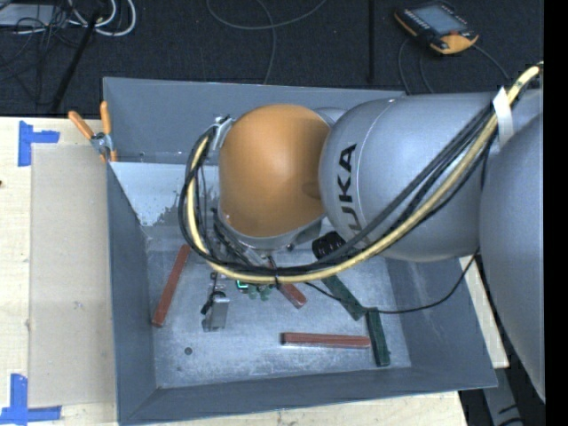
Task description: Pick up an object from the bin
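The gripper (214, 310) hangs low over bare floor in the left-middle of the grey metal bin (129, 309). Whether it is open or closed cannot be told. Nearest on its left, apart from it, a long red-brown stick (169, 284) lies slanted.

There are three red-brown pieces in all. The other two are a flat red-brown stick (325, 339) near the front wall and a short red-brown piece (294, 295) just right of the gripper.

Two dark green sticks lie right of centre: an upright green stick (379, 337) and a slanted green stick (343, 298).

Above is the wrist's orange cover (271, 171). The silver arm (417, 185) shows the black letters "UKA".
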{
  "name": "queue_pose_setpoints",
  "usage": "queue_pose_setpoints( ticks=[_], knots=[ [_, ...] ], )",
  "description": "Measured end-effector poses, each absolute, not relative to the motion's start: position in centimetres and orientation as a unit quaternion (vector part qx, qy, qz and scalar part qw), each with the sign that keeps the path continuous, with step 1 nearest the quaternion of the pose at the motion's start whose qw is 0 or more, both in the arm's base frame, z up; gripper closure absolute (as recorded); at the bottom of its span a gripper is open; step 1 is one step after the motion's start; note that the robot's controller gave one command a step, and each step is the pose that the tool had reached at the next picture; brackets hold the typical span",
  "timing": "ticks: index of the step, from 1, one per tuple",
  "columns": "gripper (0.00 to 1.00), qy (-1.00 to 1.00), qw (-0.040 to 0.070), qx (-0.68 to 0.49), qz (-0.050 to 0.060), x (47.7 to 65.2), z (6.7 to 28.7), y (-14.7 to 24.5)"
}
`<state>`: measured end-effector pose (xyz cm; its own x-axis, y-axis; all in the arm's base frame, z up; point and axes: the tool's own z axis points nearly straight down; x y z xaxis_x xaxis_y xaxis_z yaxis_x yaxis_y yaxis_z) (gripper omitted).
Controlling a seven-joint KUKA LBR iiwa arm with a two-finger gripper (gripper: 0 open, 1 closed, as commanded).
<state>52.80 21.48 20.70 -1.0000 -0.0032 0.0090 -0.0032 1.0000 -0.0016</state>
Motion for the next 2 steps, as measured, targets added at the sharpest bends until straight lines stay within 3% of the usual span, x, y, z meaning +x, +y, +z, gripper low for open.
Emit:
queue_pose_setpoints(
  ticks=[1, 2],
  knots=[
    [0.0, -1.0, 0.001, -0.001, 0.0, 53.0, 21.1, 21.4],
    [0.0, -0.997, -0.005, 0.083, -0.001, 56.4, 16.8, 23.5]
  ],
)
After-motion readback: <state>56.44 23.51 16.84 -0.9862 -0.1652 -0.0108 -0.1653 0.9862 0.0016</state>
